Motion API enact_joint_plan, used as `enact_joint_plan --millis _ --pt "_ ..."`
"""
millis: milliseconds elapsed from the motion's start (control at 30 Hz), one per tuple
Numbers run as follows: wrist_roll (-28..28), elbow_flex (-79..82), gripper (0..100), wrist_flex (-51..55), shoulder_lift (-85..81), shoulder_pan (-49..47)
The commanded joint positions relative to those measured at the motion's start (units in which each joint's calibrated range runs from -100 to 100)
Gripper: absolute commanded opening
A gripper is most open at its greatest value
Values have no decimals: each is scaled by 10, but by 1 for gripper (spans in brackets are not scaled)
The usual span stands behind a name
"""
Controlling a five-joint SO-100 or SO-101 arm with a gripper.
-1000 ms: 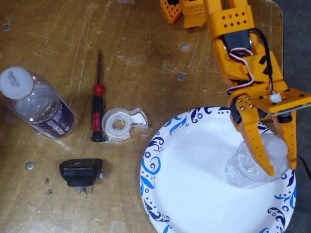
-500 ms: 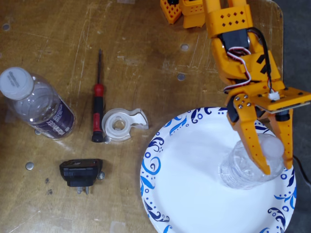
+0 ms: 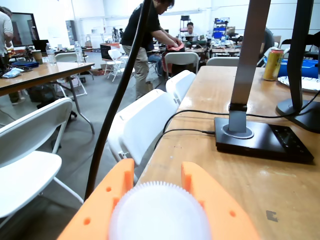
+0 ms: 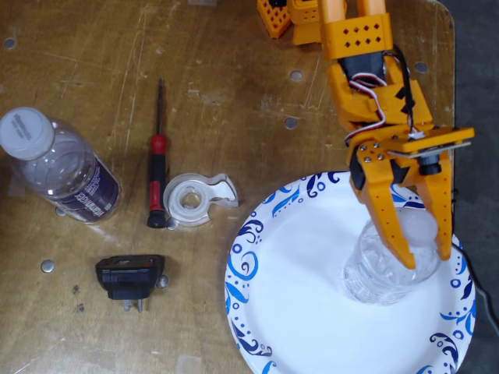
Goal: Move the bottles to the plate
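Note:
The slim clear bottle [image 4: 382,280] stands upright on the right part of the white plate with blue swirls [image 4: 296,273]. My orange gripper [image 4: 427,261] reaches down from the top right, its two fingers on either side of the bottle's top and closed on it. In the wrist view the bottle's white ridged cap [image 3: 157,212] sits between the orange fingers of the gripper [image 3: 156,170]. The wider bottle with white cap and dark purple label [image 4: 62,167] stands on the wooden table at the far left, well away from the plate.
A red-and-black screwdriver [image 4: 158,160], a clear tape dispenser ring [image 4: 195,200] and a small black device [image 4: 129,276] lie between the wide bottle and the plate. The table's right edge [image 4: 452,78] runs close beside the arm. The wrist view shows a black stand base [image 3: 260,137] and white chairs [image 3: 145,120].

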Motion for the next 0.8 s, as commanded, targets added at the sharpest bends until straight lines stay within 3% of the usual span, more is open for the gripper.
enact_joint_plan --millis 0,400,767 --pt "4 -4 3 5 -2 7" --pt "0 -31 19 15 -6 -14" --pt "-2 -30 19 130 -100 -30"
